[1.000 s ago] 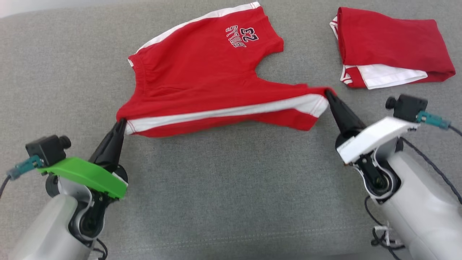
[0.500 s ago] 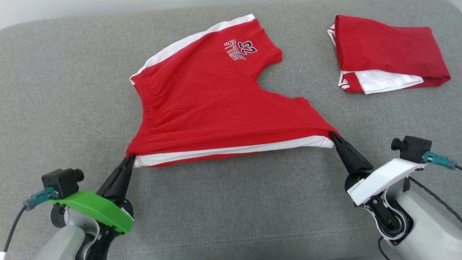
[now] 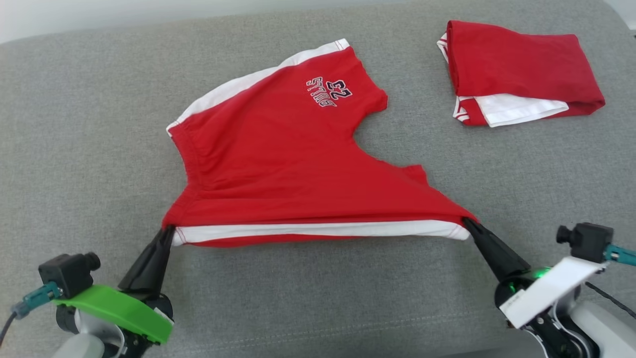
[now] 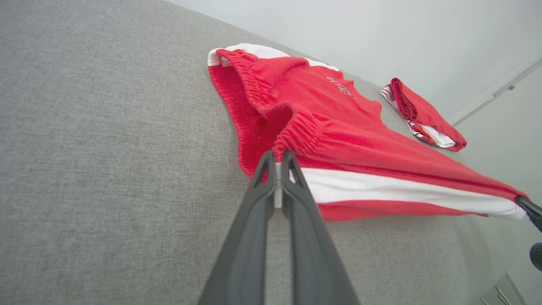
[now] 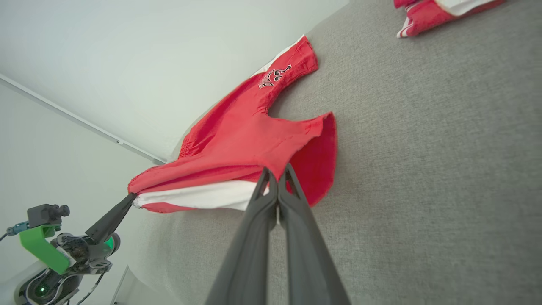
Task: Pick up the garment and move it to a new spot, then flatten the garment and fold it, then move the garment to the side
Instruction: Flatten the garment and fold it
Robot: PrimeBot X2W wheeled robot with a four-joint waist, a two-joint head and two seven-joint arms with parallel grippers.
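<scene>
- Head view: a pair of red jersey shorts (image 3: 278,164) with white side stripes and a dark "23" print lies in the middle of the grey fabric-covered counter (image 3: 318,303).
- The far part of the shorts rests on the counter. The near white-striped edge is lifted and pulled taut between the two arms.
- The left pincer (image 3: 168,231), on the arm with the green wrist cover (image 3: 114,311), has its dark fingers pressed together on the near-left waistband corner.
- The right pincer (image 3: 467,223), on the arm with the white wrist cover (image 3: 551,291), is pinched on the near-right leg-hem corner.
- A folded red-and-white garment (image 3: 521,64) lies at the far right, well apart from the shorts.
- Left wrist view: the left pincer (image 4: 278,159) grips white stripe cloth just below the gathered elastic waistband of the shorts (image 4: 338,127), with a sliver of fabric between its fingers.
- The stripe runs rightward to the right pincer (image 4: 529,209) at the frame edge, and the folded garment (image 4: 423,116) lies beyond on the counter (image 4: 106,169).
- Right wrist view: the right pincer (image 5: 276,173) is clamped on the hem of the shorts (image 5: 241,140), where red cloth meets the white stripe, and the leg opening hangs open beside it.
- The left pincer (image 5: 129,199) holds the opposite corner at the lower left.
- The folded garment (image 5: 423,17) shows at the top edge, on the counter (image 5: 423,169).
</scene>
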